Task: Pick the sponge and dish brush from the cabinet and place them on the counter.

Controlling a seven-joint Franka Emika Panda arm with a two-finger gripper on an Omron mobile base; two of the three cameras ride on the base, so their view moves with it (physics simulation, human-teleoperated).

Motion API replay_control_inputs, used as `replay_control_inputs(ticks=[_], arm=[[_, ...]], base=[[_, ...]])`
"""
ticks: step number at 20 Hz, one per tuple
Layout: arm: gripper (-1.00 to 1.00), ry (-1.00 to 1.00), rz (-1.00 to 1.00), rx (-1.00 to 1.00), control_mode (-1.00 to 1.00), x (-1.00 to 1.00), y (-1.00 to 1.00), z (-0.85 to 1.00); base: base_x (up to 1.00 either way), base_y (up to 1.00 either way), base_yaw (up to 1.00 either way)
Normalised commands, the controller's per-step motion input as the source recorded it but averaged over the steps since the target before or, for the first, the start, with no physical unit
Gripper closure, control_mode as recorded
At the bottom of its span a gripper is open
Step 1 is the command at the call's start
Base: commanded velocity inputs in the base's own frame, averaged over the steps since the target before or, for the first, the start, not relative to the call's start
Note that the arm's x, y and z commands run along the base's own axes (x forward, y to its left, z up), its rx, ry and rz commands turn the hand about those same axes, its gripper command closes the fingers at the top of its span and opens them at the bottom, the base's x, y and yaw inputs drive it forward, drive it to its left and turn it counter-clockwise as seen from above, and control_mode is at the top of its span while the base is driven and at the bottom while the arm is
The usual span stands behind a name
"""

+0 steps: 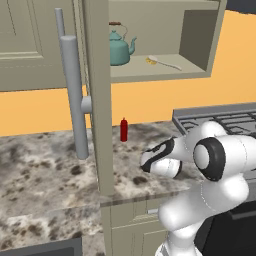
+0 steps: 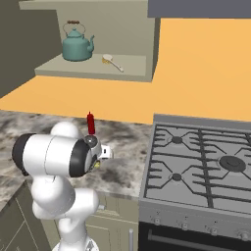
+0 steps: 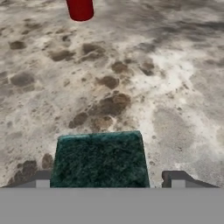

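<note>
The sponge (image 3: 99, 159), dark green side up, lies flat on the speckled counter (image 3: 153, 87) between my gripper (image 3: 109, 180) tips. The gripper is open: the right fingertip (image 3: 177, 179) stands clear of the sponge and the left one sits close beside it. My hand hangs low over the counter (image 2: 122, 142) in front of the red bottle. The dish brush (image 1: 162, 62) (image 2: 112, 62) lies on the beige shelf of the open cabinet (image 1: 160, 74), to the right of a teal kettle.
A red bottle (image 1: 124, 130) (image 2: 90, 123) (image 3: 80, 8) stands on the counter just beyond the sponge. The cabinet door (image 1: 97, 100) with its grey bar handle (image 1: 75, 95) swings out on the left. A teal kettle (image 2: 76, 44) shares the shelf. The stove (image 2: 201, 162) lies to the right.
</note>
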Motion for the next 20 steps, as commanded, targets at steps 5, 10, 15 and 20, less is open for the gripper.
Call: replay_control_inputs(ticks=[5, 10, 15, 20], arm=[[-1.00, -0.07, 0.00, 0.00, -1.00, -0.03, 0.00, 0.26], [-1.00, -0.03, 0.00, -0.01, -1.00, 0.00, 0.00, 0.60], [-1.00, 0.00, 0.00, -0.05, -1.00, -0.08, -0.08, 0.75], [-1.00, 0.02, 0.00, -0.02, -1.00, -0.29, -0.19, 0.66]], base=[[0.00, 0.00, 0.00], [0.00, 0.00, 0.00], [0.00, 0.00, 0.00], [0.00, 0.00, 0.00]])
